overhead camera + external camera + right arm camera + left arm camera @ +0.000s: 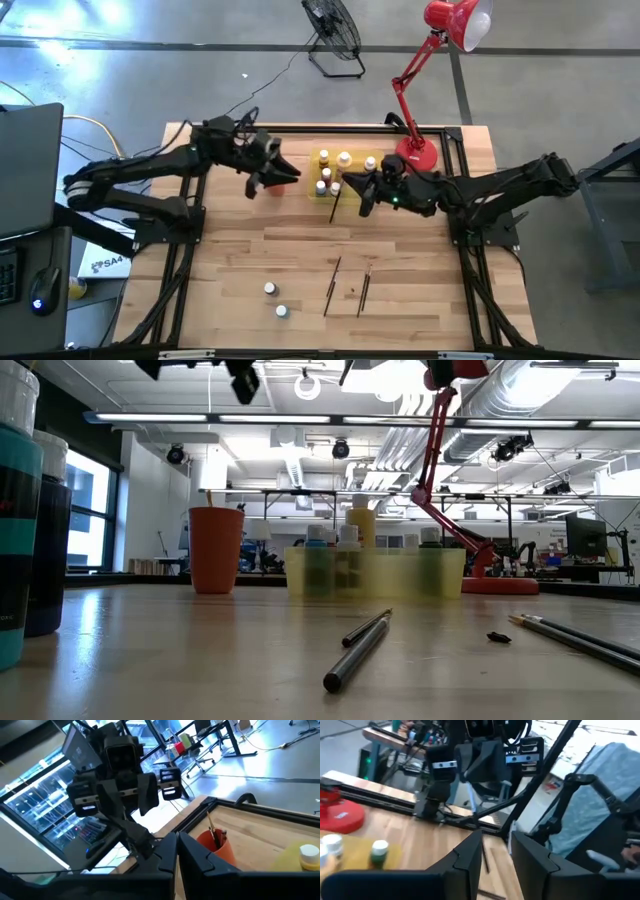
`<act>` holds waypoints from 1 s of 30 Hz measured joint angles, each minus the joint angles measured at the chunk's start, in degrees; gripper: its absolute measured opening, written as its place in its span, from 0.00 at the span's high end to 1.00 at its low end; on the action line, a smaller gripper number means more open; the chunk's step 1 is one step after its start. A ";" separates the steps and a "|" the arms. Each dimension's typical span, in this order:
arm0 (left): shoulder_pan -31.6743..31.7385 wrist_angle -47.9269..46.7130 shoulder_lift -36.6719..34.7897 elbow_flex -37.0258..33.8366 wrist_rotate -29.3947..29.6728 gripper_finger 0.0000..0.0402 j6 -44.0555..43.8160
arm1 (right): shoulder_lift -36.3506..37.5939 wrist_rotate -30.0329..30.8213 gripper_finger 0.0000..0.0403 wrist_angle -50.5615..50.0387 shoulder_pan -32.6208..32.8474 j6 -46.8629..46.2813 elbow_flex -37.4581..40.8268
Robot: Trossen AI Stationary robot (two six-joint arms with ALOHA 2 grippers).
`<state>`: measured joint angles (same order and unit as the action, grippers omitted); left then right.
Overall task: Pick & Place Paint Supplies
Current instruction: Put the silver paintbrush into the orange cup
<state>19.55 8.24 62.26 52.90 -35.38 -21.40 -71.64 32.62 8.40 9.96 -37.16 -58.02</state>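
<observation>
wood table, red lamp, fan

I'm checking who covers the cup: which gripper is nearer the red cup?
Left. The left gripper hangs right over the red cup. The right gripper is farther off, above the far side of the yellow tray.

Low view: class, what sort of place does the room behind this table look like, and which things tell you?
Probably a workshop or lab: exposed ceiling ducts, strip lights, and workbenches with monitors behind the wooden table.
</observation>
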 joint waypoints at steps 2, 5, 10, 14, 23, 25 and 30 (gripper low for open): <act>-1.12 3.80 2.53 0.00 0.66 0.74 -1.42 | -0.10 -0.04 0.99 -0.17 0.04 1.00 0.02; -2.64 7.37 6.04 0.00 1.76 0.74 -2.78 | -0.09 -0.05 0.99 -0.14 0.04 1.97 0.02; -2.80 12.02 10.41 -0.06 0.93 0.74 -3.73 | -0.09 -1.62 0.99 -0.15 0.15 5.52 0.00; -2.73 15.76 12.00 -0.04 -0.32 0.72 -5.51 | -0.39 -2.69 0.99 -0.43 0.15 5.96 0.00; -3.29 16.57 12.07 -0.04 0.03 0.56 -1.31 | -2.75 -4.54 0.99 0.63 -0.26 7.16 0.00; -4.30 15.60 12.07 -0.04 1.32 0.56 -0.42 | -3.47 -4.55 0.99 1.79 -0.37 8.37 0.00; -5.90 12.96 12.70 -0.07 4.57 0.59 1.54 | -4.64 -4.91 0.99 5.74 -0.37 11.38 0.00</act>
<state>13.65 21.19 74.96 52.84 -30.81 -19.86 -76.28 27.71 14.14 9.58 -25.78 -58.02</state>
